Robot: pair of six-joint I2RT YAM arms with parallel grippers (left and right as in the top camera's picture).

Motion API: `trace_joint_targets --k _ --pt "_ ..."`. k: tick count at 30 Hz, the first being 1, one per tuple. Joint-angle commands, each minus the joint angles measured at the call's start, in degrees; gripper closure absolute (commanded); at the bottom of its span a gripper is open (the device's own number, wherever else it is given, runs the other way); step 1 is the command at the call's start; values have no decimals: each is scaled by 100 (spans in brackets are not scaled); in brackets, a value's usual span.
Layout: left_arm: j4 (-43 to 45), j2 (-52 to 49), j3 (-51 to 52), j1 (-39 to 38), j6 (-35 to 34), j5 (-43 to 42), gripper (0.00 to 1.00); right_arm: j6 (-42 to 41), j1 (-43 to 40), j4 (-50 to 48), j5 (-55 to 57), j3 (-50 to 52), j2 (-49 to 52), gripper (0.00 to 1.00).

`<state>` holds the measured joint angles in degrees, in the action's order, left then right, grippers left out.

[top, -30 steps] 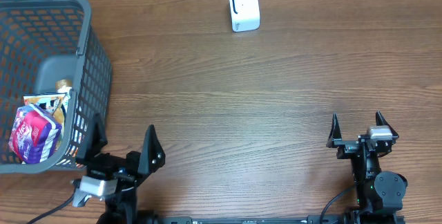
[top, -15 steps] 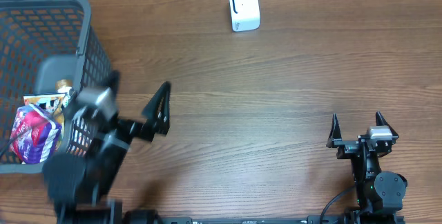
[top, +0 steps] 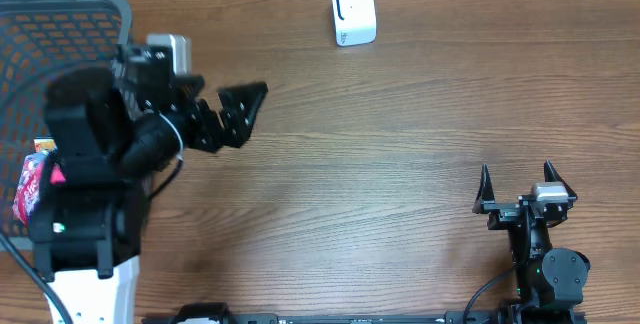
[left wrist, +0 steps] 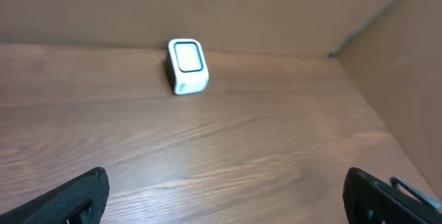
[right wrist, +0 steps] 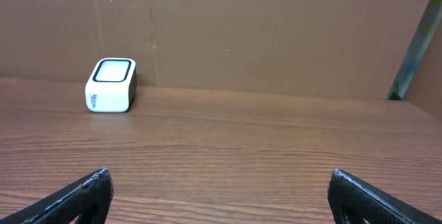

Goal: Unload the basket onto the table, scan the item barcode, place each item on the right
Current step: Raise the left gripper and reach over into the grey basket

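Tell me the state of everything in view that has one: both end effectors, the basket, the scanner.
Left end effector: open, empty, held above the table beside the basket.
Right end effector: open, empty, low at the near edge.
Basket: upright at the left, with a red packet inside.
Scanner: standing at the far edge, nothing in front of it.

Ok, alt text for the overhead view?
The left gripper hangs open and empty over the table, beside the grey basket. A white scanner stands at the far edge; the right gripper sits open and empty at the near right.
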<state>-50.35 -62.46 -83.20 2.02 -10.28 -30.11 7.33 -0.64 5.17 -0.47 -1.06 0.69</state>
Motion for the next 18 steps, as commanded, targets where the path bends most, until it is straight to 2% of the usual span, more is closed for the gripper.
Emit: trace_joint_targets --k 1,5,8,9,14,18 --pt "-496 -341 -214 20 317 415 0 2 26 -35 42 59 -50 0" --pt "-610 -595 -249 20 407 501 0 2 26 -37 42 59 -50 0" --pt "-879 -804 -601 20 72 997 0 2 26 -37 42 59 -50 0" --pt "-1338 -1058 -1088 20 -114 1285 0 2 26 -37 42 59 -50 0" --pt "-2778 -1869 -2605 17 -153 2297 0 2 26 -37 42 59 -50 0" --pt "-3235 -2149 -3383 26 -223 3506 0 2 26 -37 42 59 -50 0"
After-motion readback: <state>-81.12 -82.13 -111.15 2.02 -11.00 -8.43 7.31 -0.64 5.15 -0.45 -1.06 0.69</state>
